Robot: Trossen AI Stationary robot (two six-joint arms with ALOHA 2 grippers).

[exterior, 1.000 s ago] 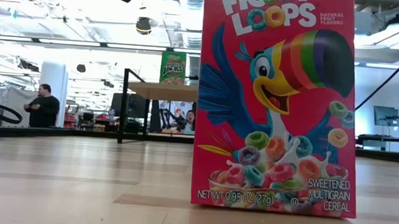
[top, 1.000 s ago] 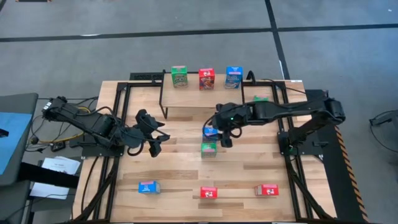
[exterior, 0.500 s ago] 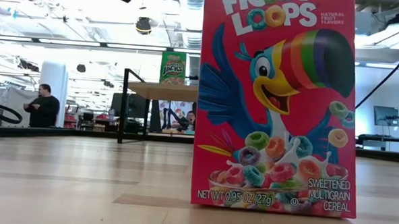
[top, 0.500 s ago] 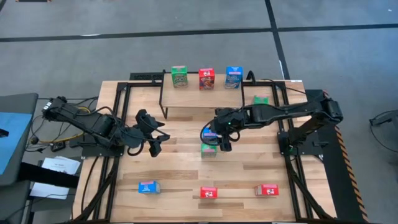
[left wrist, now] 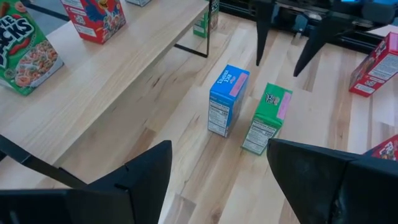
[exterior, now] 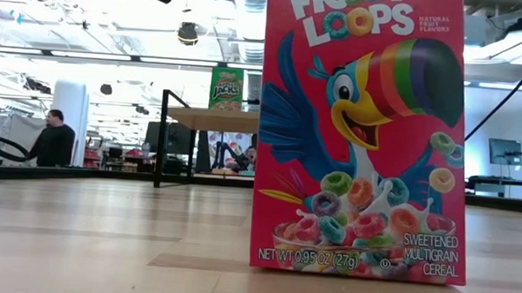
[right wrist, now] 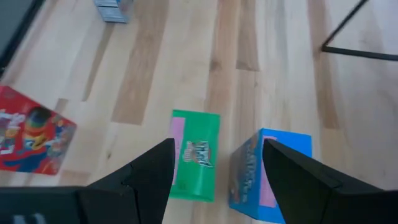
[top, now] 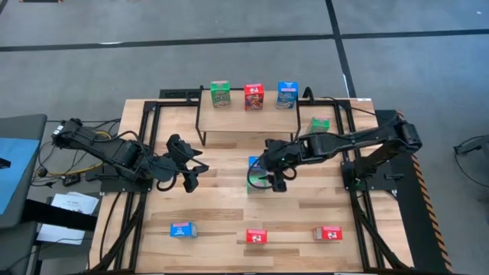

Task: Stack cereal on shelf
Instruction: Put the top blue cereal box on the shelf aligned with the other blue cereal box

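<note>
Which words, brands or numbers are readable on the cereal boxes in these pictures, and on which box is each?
"FROOT LOOPS", "NATURAL FRUIT FLAVORS", "SWEETENED MULTIGRAIN CEREAL", "NET WT 0.95 OZ (27g)": near red box, low view.
"JACKS": green box on the shelf, low view; the word above it is too small.
"JACKS", partly cut off: same green box, left wrist view.
Blue box and green box on the table: print too small.

**Both arms reached toward mid-counter, pincers parted**

The right arm stretched from the counter's right edge to its middle, its right pincer pointing down with fingers apart. The left arm extended from the left edge, its left pincer likewise spread, empty.
</note>
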